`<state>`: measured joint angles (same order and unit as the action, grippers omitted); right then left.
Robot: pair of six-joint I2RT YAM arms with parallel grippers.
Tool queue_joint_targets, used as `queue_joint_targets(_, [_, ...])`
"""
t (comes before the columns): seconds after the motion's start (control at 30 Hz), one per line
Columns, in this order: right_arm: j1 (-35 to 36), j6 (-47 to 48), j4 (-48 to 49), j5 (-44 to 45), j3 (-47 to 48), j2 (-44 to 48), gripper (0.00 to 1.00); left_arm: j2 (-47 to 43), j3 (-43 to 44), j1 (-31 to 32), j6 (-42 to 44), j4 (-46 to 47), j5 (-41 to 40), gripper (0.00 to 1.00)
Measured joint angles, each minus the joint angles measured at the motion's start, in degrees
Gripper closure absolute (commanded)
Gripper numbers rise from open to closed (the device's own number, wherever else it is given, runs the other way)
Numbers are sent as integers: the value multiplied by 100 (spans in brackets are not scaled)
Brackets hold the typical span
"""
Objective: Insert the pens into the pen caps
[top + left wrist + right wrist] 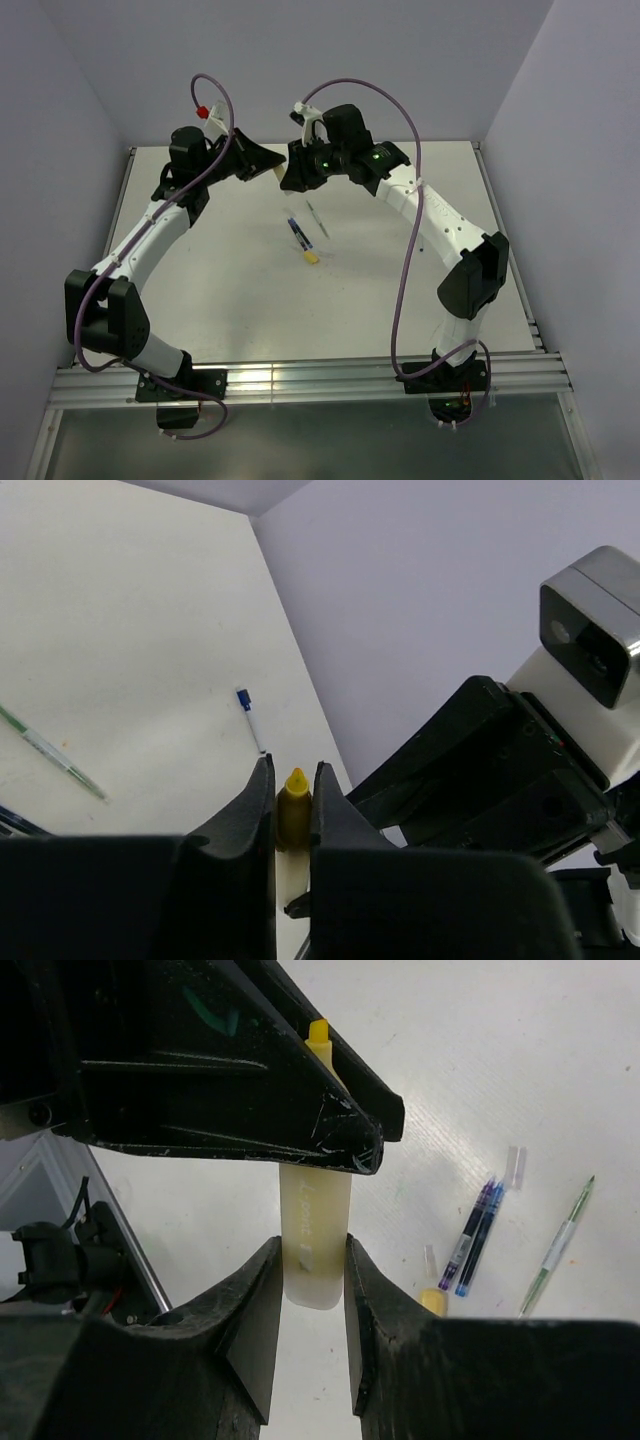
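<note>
A pale yellow-white pen (315,1225) with a yellow tip (296,805) is held in the air between both grippers. My left gripper (295,772) is shut on its tip end. My right gripper (312,1250) is shut on the pale barrel's other end, fingers touching both sides. In the top view the two grippers (277,170) meet at the back middle of the table. A dark blue pen (298,233) lies on the table, with a second purple one beside it (468,1235). The bright yellow cap (312,256) lies at their near end (432,1302). A translucent cap (515,1167) lies by their other end.
A thin green-and-white pen (317,219) lies right of the dark pens (557,1245) and shows in the left wrist view (55,755). A small white stick with a blue tip (250,718) lies toward the right wall. Purple cables (405,270) hang from both arms.
</note>
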<state>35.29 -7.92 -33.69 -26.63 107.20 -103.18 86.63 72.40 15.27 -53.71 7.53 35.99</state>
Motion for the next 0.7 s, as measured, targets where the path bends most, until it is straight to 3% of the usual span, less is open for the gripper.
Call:
queue_joint_targets(0.07, [-2, 4, -35, -101, 2, 0, 88, 0, -74, -26, -92, 144, 146, 100])
queue_joint_targets(0.1, [-4, 7, -52, -168, 2, 9, 66, 0, -116, -50, -157, 223, 247, 100])
queue_joint_targets(0.13, [-22, 4, -68, -273, 2, 11, 51, 0, -160, -74, -199, 339, 365, 100])
queue_joint_targets(0.2, [-87, -42, -31, -553, 2, 20, 33, 0, -267, -103, -350, 638, 706, 100])
queue_joint_targets(0.33, [-229, -109, 63, -1462, -9, 22, 34, -2, -660, -63, -1073, 2118, 1464, 100])
queue_joint_targets(0.53, [-391, -649, 671, -2933, -468, 155, 58, 151, -1169, -59, -2479, 4793, 2006, 100])
queue_joint_targets(0.7, [-407, -1172, 1274, -3665, -1010, 457, 67, 273, -1198, -50, -3049, 5816, 2225, 100])
